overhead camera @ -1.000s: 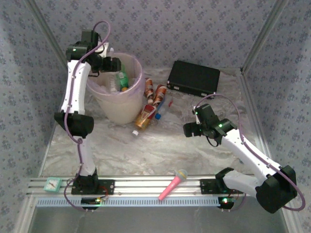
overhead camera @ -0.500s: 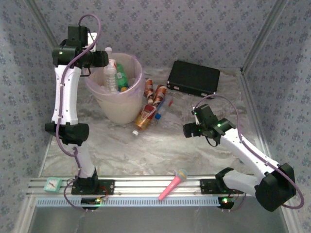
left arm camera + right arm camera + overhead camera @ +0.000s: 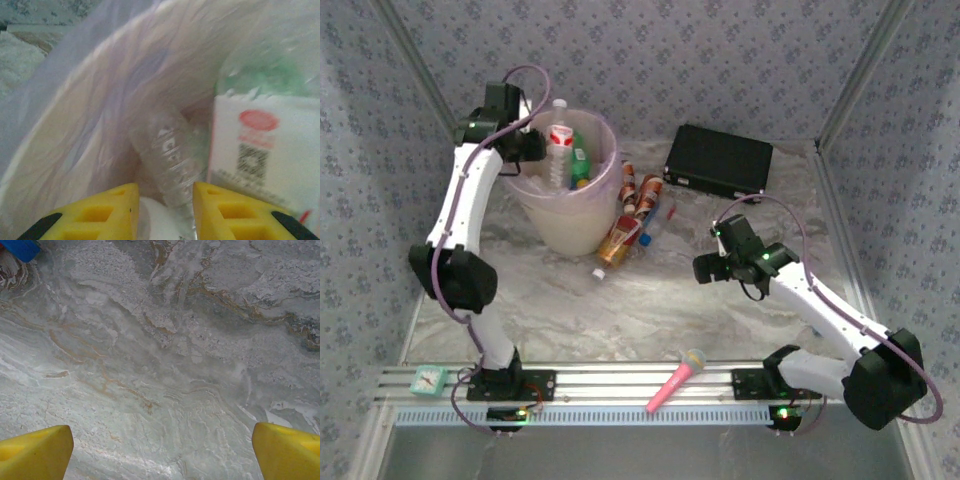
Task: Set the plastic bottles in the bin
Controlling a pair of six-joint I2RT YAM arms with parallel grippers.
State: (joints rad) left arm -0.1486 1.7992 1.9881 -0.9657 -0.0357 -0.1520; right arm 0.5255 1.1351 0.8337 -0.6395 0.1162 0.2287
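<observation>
A small teal clock (image 3: 425, 379) sits on the front rail at the far left. Next to it the left arm (image 3: 470, 195) rises and bends over the rim of the bin (image 3: 565, 225), which stands at the back left of the surface (image 3: 620, 310).

In the left wrist view, the left fingers (image 3: 100, 215) point down into the bin (image 3: 85, 120) with a narrow gap between them. A clear ribbed bottle (image 3: 167, 160) shows in this gap, but I cannot tell if the fingers pinch it. Just to the right of it is a white-labelled bottle (image 3: 260, 150) with a red mark and a square code.

From above, a white-capped bottle (image 3: 558, 135) stands upright inside the bin, close to the end of the left arm. A green bottle (image 3: 580, 160) is beside it on the right.

The loose bottles (image 3: 638, 200) lie in a heap against the right side of the bin. An orange-brown bottle (image 3: 618, 240) is the nearest of them to the front.

A pink microphone (image 3: 675, 380) lies across the front rail near the middle. A black case (image 3: 718, 160) lies at the back right.

The right arm (image 3: 820, 300) reaches toward the centre. The right fingers (image 3: 35, 452) are spread wide above bare surface (image 3: 165, 365) and hold nothing. A blue cap (image 3: 20, 247) shows at the top left corner of that view.
</observation>
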